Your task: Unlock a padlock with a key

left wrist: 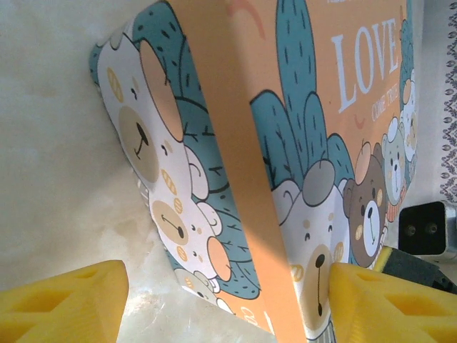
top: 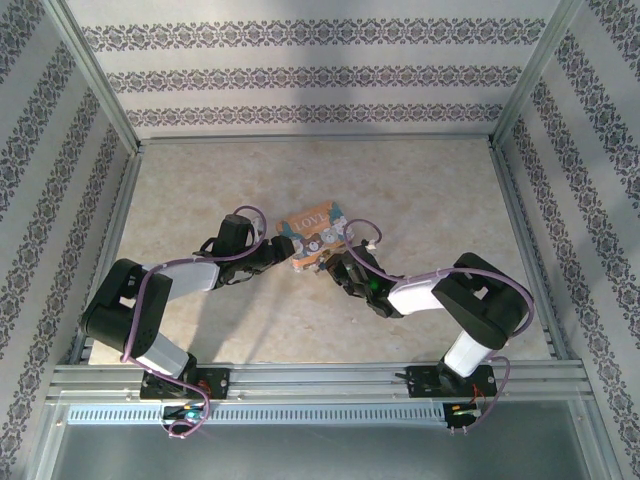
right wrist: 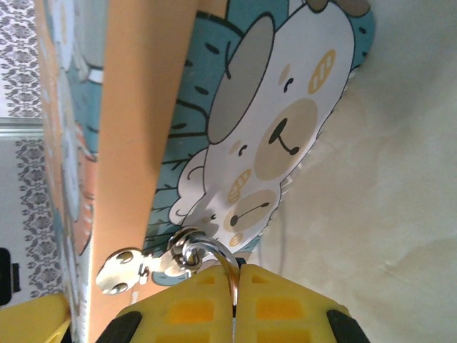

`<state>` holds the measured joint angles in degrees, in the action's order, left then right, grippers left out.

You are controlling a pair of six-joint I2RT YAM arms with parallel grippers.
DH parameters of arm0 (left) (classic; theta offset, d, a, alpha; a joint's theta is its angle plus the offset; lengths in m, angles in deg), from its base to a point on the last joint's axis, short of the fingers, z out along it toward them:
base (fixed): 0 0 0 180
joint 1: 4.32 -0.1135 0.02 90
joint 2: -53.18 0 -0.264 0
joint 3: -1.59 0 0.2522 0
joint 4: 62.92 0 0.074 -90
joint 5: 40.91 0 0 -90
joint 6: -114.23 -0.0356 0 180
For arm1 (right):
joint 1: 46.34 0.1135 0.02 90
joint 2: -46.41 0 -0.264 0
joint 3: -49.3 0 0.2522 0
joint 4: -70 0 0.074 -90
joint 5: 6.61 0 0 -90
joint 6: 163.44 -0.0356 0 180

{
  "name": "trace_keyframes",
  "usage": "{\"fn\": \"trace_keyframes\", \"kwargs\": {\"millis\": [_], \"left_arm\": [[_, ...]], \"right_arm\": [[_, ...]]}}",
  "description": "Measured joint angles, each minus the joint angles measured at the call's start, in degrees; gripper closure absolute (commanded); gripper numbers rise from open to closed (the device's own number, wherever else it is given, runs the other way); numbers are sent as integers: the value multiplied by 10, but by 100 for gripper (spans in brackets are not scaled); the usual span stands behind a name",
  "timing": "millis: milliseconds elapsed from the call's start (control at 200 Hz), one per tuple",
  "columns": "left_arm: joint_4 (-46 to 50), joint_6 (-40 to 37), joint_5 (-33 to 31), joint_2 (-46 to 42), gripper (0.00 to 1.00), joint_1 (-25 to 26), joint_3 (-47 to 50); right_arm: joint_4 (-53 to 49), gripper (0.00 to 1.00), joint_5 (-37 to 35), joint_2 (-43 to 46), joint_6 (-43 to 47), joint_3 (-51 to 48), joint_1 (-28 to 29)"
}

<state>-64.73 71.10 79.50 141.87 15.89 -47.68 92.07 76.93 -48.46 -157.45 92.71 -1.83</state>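
Beige bench (top: 450, 200), patterned walls (top: 300, 70). The right tool (right wrist: 235, 275) is clamped shut on a curved metal loop, at the box's (right wrist: 128, 107) near side: light, stiff, slippery. The left tool (left wrist: 225, 307) is spread astride the box's left end.

The box's latch plate, it seemed, was a small shiny silver piece with a rounded head. It was riveted to the box and joined to a metal loop (right wrist: 214, 251) pinched in the right gripper (right wrist: 236, 277), its head against the box's (right wrist: 128, 143) orange edge.
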Motion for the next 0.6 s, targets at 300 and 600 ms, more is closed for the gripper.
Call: {"fn": "trace_keyframes", "kwargs": {"millis": [300,600], "left_arm": [[-3,1,2,1,27,0,0],[-3,1,4,2,27,0,0]], "right_arm": [[-66,77,-4,-4,10,30,0],[-144,65,-27,76,66,24,0]]}}
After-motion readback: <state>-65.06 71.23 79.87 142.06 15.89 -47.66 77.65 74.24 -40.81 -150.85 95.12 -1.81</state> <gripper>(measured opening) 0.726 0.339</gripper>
